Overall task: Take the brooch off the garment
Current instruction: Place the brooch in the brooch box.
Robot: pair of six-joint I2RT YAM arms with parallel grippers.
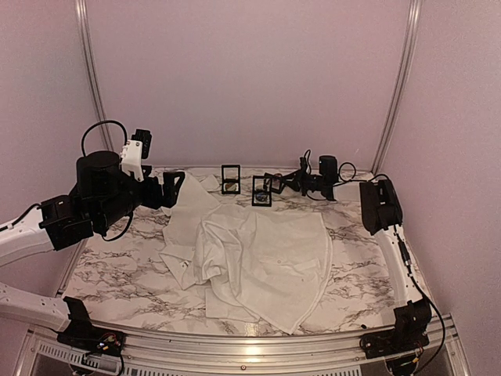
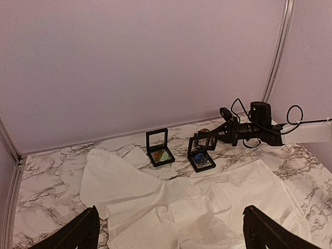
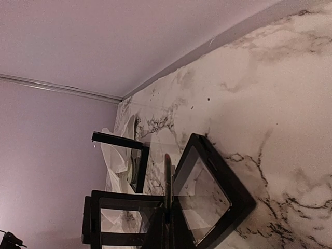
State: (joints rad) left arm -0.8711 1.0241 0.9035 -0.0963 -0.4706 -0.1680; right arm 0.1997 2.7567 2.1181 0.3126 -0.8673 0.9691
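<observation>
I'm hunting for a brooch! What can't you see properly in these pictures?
- A brooch on the shirt: no view shows one; folds could hide it, or it is too small.
- Right gripper: whether its jaws pinch the black case is unclear, tiny from above, cropped in its wrist view.

text: none legible | labels/brands: none | numbers: none | note: small marks possibly lost to blur

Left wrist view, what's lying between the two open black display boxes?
Nothing, just bare marble tabletop between the left display box and the right display box; the left wrist view shows it clearly.
</observation>
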